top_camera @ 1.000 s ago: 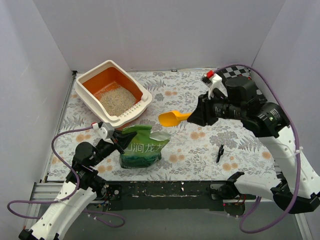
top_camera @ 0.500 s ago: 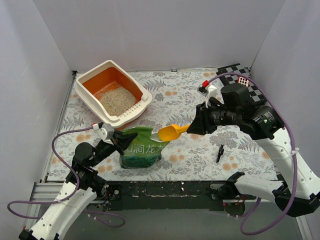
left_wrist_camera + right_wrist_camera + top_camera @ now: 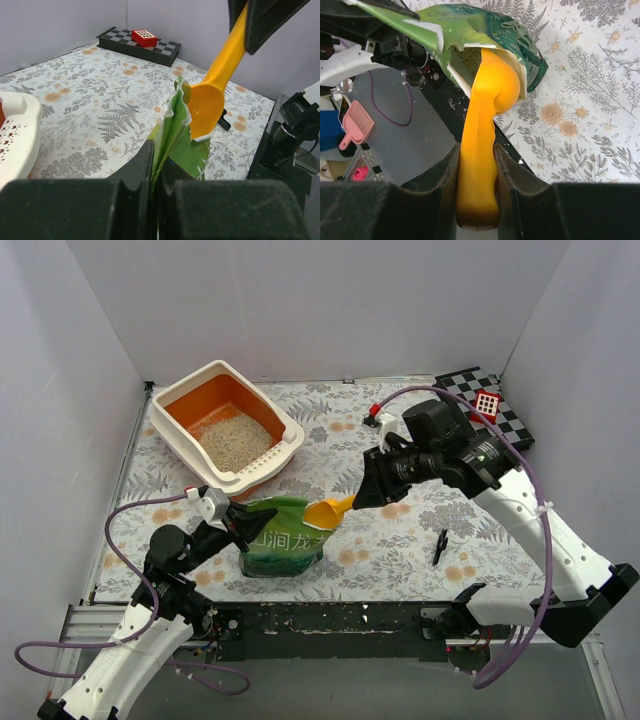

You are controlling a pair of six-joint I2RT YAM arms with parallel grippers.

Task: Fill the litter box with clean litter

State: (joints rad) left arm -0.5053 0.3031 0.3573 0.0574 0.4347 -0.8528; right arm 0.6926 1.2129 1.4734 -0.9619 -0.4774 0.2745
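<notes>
top external view, entries listed near to far.

item 1: left gripper (image 3: pixel 247 523), near left of the table (image 3: pixel 400 535), which has a grey-and-orange floral cover. its fingers are pressed together, clamped on the left edge of the green bag (image 3: pixel 285 543). the left wrist view shows the thin bag wall pinched flat between the two black fingers and held upright.

item 2: green bag, glossy, printed with pale characters. it stands near the middle of the near edge, with its torn mouth open up and to the right.

item 3: yellow-orange scoop (image 3: pixel 327 511). the bowl is lowered at the bag's mouth and the handle slants up to the right. the right wrist view shows the bowl inside the torn opening.

item 4: right gripper (image 3: pixel 362 496), just right of the bag and above the table. its fingers are partly apart, clamped on the scoop's handle, one on each side.

item 5: small black object (image 3: pixel 440 546), lying on the table right of the bag, apart from both grippers. too small to identify.

item 6: litter box (image 3: pixel 255 470), far left of the table, set at an angle. it has a cream-white rim around an orange basin and sits just beyond the bag, not touching it.

item 7: clean litter (image 3: pixel 236 443), pale granules lying in the near right part of the basin. the orange floor is bare toward the far left.

item 8: checkered board (image 3: pixel 510 420), far right corner, with a red block (image 3: pixel 487 402) resting on it.
</notes>
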